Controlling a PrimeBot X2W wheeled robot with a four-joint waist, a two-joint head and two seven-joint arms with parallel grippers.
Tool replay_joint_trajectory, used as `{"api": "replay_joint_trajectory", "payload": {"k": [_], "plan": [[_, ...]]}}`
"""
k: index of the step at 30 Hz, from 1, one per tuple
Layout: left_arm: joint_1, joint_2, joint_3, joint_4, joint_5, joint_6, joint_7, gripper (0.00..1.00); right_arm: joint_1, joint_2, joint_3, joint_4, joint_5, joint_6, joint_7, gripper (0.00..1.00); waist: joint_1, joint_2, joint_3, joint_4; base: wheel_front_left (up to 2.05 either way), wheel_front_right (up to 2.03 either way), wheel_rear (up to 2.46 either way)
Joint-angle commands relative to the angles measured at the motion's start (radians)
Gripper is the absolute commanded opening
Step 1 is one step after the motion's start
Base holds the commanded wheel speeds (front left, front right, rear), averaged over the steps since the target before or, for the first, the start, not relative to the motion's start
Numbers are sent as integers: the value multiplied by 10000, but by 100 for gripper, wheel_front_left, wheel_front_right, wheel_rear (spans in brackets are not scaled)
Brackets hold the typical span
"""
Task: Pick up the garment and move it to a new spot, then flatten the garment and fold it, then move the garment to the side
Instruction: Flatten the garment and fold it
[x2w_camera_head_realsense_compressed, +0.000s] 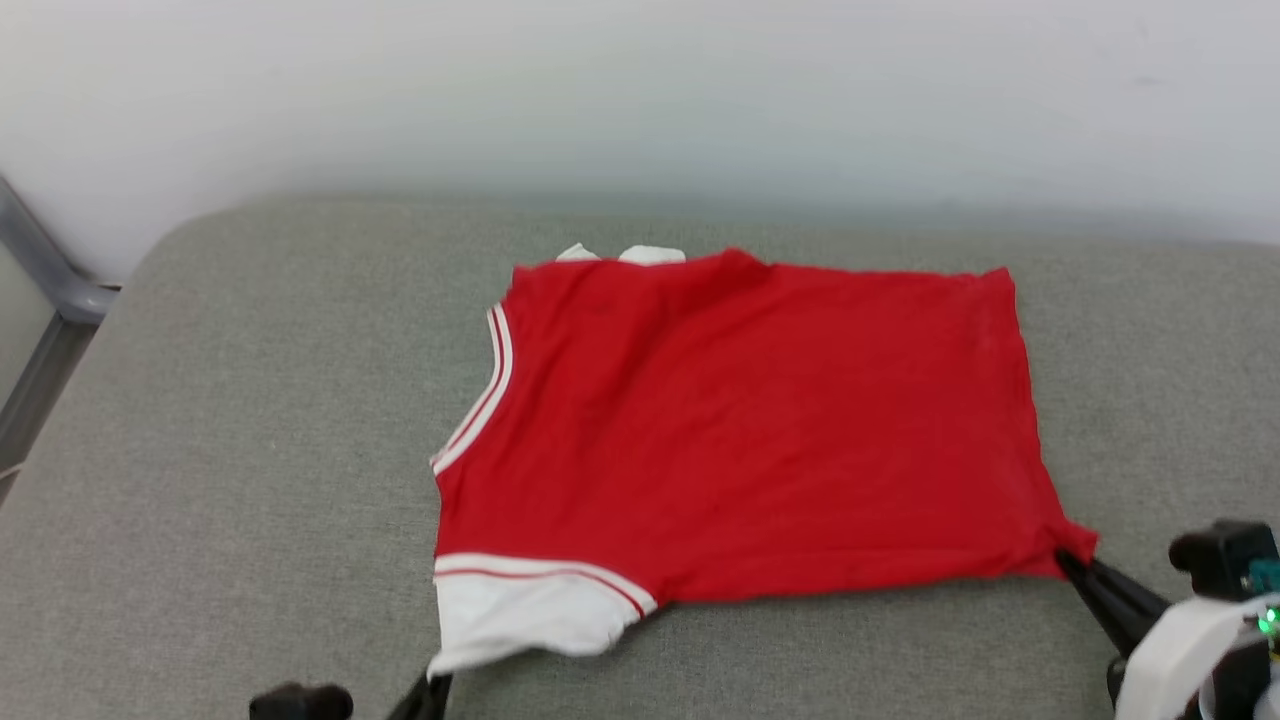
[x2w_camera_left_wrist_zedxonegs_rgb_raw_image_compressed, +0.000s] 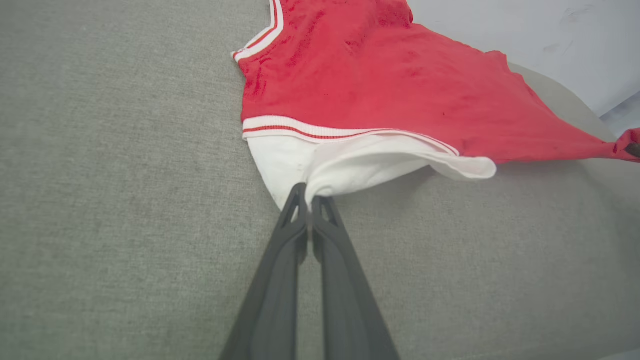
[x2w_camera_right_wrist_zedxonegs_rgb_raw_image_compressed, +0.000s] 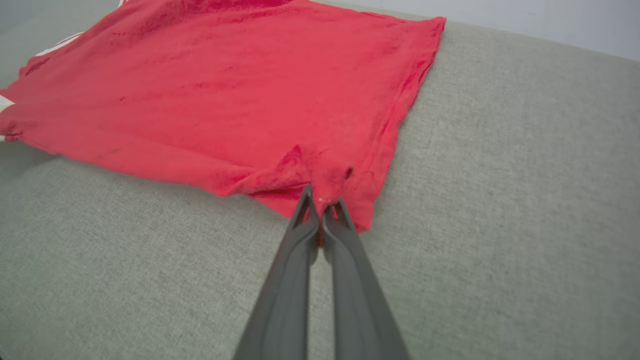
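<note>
A wall is standing behind the grey cushion, a metal frame off to its left. The garment is lying mid-cushion, plain red side up — the left claw is pinching its near white sleeve, the right claw clenching its near right hem corner.

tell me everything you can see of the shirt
The shirt is red knit-looking fabric with a white short sleeve and red-white striped trim at sleeve and collar. It lies spread nearly flat, mildly wrinkled, on a grey cushion, collar to the robot's left. The left gripper pinches the sleeve's edge; the right gripper pinches the near hem corner, both slightly raised.
</note>
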Motion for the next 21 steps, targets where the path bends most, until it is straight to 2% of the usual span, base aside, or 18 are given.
{"api": "replay_joint_trajectory", "payload": {"k": [1, 6, 14, 21], "plan": [[197, 37, -49, -106, -58, 7, 58, 0, 305, 24, -148, -79, 53, -11, 23, 0, 4, -1, -207, 39, 0, 0, 0], [1070, 311, -260, -417, -437, -6, 497, 0, 1893, 189, -962, -552, -8, -11, 372, 0, 4, -1, -635, 154, 0, 0, 0], [1767, 423, -565, -572, -1018, 3, 1231, 0, 4149, 391, -2396, -1739, -396, -12, 1089, 0, 4, -1, -834, 169, 0, 0, 0], [1855, 624, -712, -663, -842, -36, 1287, 0, 5121, 693, -3422, -2636, -1049, -12, 1888, 0, 4, -1, -763, 126, 0, 0, 0]]}}
